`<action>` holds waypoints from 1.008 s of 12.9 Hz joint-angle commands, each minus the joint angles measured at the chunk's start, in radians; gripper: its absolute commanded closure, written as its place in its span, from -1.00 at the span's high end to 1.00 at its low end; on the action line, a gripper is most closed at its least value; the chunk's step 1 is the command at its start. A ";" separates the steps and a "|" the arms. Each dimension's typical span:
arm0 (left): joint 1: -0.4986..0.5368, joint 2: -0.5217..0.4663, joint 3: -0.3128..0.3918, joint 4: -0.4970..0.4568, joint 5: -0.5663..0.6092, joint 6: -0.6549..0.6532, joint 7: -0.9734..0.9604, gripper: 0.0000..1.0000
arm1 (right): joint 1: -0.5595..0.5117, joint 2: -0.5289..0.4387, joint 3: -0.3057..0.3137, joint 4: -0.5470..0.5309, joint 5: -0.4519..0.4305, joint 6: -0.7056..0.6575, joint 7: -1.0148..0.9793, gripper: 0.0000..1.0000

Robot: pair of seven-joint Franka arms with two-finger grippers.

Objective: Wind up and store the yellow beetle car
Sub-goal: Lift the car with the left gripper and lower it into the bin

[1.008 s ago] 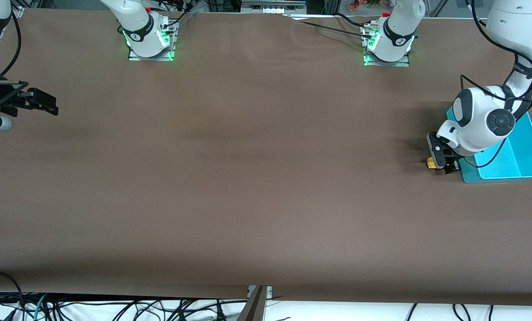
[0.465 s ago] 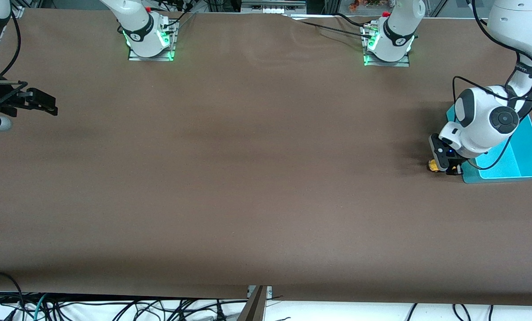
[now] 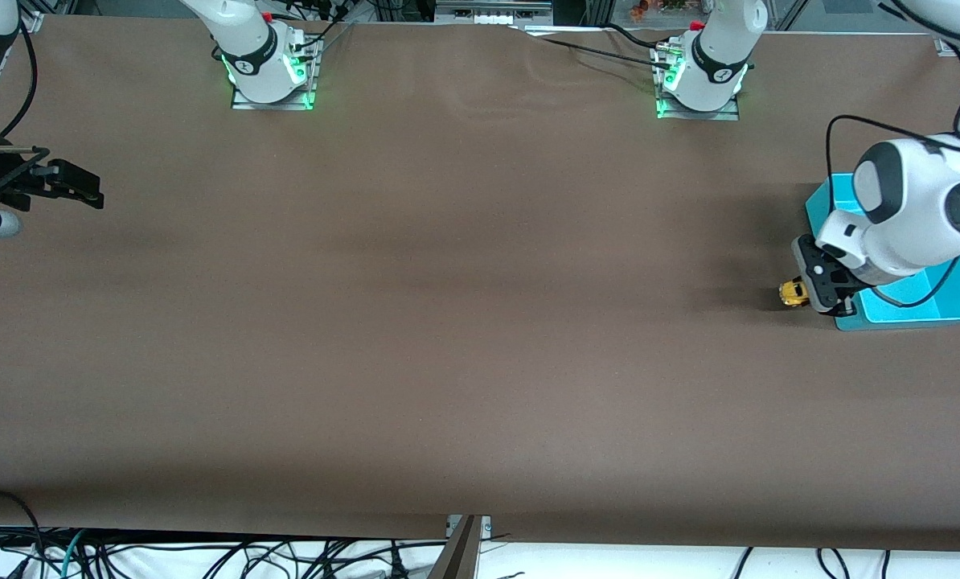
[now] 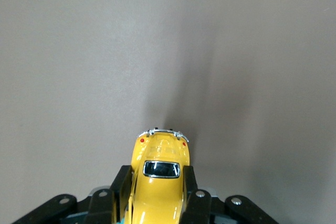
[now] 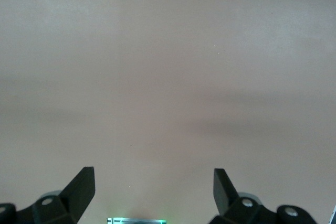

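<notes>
The yellow beetle car (image 3: 792, 293) is a tiny glossy toy held in my left gripper (image 3: 806, 296), just beside the cyan bin (image 3: 954, 291) at the left arm's end of the table. In the left wrist view the car (image 4: 160, 182) sits between the two black fingers (image 4: 116, 190), which press on its sides; its rear window and chrome bumper point away from the wrist. The car looks lifted well above the brown table. My right gripper (image 3: 78, 186) is open and empty, waiting at the right arm's end; its spread fingers (image 5: 79, 187) show over bare table.
The brown table cover (image 3: 464, 322) stretches between both arms. The two arm bases (image 3: 267, 68) stand along the edge farthest from the front camera. Cables hang off the table edge nearest that camera.
My left gripper, holding the car, has shifted toward the cyan bin and risen clearly. The right arm has not moved.
</notes>
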 commanded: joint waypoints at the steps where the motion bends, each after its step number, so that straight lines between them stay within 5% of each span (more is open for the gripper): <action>1: 0.022 -0.099 0.015 0.014 0.001 -0.151 0.026 -1.00 | -0.005 0.007 0.001 0.019 -0.001 -0.007 0.004 1.00; 4: 0.140 -0.177 0.021 0.008 0.069 -0.250 0.251 -1.00 | -0.005 0.007 0.003 0.019 -0.001 -0.007 0.004 1.00; 7: 0.205 -0.179 0.102 -0.041 0.070 -0.236 0.420 -1.00 | -0.005 0.007 0.003 0.019 -0.001 -0.005 0.004 1.00; 10: 0.269 -0.139 0.151 -0.153 0.106 -0.100 0.462 -1.00 | -0.005 0.007 0.001 0.019 -0.001 -0.007 0.004 1.00; 13: 0.310 -0.049 0.173 -0.156 0.106 -0.089 0.467 -1.00 | -0.005 0.007 0.001 0.019 -0.001 -0.005 0.004 1.00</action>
